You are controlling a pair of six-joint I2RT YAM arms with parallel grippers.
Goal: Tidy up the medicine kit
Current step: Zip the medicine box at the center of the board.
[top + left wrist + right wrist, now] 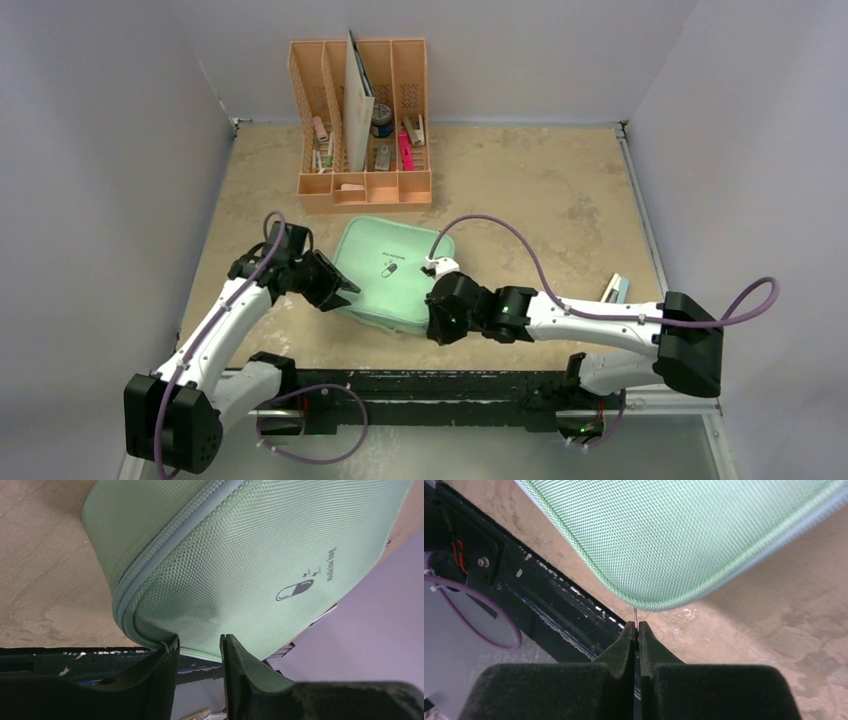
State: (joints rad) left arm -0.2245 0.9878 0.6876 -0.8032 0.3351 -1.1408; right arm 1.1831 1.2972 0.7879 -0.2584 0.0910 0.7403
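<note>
Kit (390, 275): zipped shut and lying flat in the middle of the bench (560, 200), with the logo (295, 589) facing up.
Left claw (199, 642): the jaws stand apart with the tips at the kit's left corner. One finger (167, 647) touches the piped rim, and nothing is nipped between them.
Right claw (635, 627): clenched tight just off the kit's near corner. A thin sliver rises from between the tips toward the rim, too small to tell whether it is a zip pull.
Shell: coarse woven fabric, padded. I judge it soft enough to dent under a squeeze, and not slippery.
Weight: probably light, so a push from one side would likely slide it across the bench.
Hold: the broad lid gives the jaws nothing to bite. The rim beside the zip (165, 535), or the zip pull, looks like the best purchase.
Handling: steady the body with one claw while the other works the zip.
</note>
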